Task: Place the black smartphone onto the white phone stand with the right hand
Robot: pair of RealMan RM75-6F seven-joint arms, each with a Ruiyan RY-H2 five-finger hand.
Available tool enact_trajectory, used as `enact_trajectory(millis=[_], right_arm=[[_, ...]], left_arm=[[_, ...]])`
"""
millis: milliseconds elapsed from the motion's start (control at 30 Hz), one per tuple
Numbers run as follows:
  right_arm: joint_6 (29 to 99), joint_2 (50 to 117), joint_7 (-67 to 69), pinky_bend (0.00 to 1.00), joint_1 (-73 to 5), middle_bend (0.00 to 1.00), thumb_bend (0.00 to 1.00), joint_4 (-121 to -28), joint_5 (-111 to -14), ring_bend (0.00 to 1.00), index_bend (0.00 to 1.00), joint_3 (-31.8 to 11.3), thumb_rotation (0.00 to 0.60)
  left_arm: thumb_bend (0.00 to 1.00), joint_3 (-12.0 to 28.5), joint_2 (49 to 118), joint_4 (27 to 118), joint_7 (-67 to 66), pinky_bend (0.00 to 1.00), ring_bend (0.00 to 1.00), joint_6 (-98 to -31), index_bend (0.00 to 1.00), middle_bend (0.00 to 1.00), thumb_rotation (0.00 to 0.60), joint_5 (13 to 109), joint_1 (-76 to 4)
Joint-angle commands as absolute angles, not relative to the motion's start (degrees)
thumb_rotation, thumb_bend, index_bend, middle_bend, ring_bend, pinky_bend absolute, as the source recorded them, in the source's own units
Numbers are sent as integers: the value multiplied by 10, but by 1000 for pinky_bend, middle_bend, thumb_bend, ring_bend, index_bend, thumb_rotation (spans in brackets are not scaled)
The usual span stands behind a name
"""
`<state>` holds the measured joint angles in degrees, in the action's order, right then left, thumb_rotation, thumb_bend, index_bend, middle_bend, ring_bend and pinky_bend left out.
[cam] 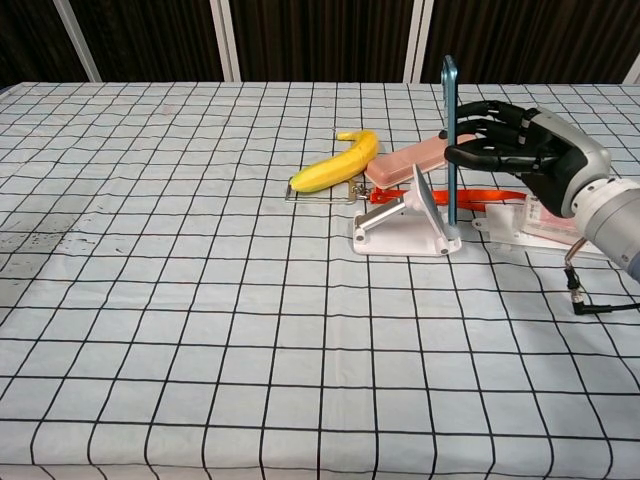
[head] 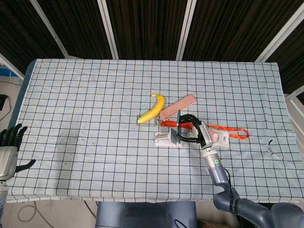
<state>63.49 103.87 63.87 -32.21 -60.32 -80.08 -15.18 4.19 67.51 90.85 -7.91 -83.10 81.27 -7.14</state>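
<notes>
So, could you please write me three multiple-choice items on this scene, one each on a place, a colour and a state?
1. Where does the banana lie relative to the white phone stand?
A. Behind it, toward the table's far edge
B. On top of it
C. In front of it, toward the robot

2. What colour is the strap on the table?
A. Green
B. Orange
C. Purple

3. How is the black smartphone held by the right hand?
A. Flat on the cloth
B. Upright on edge at the stand
C. Not held at all

Answers: 1 A, since the banana sits beyond the stand in both views. 2 B, as the head view shows. 3 B, because the fingers grip it standing vertical.
</notes>
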Motion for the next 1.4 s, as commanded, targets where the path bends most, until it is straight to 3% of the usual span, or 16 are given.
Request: enact_trajectory(millis=[33,1400], right_arm=[[632,1043,639,210,-322,500,715,-597,-798,362,503,-150,600],[656,1066,600,210,-309,467,711,-595,-798,334,481,-139,600]], left_arm=[[0,42,675,908,-80,0,0,-830,0,0,600,811,-72],[0,44,671,907,-61,0,0,-829,0,0,600,808,-71]])
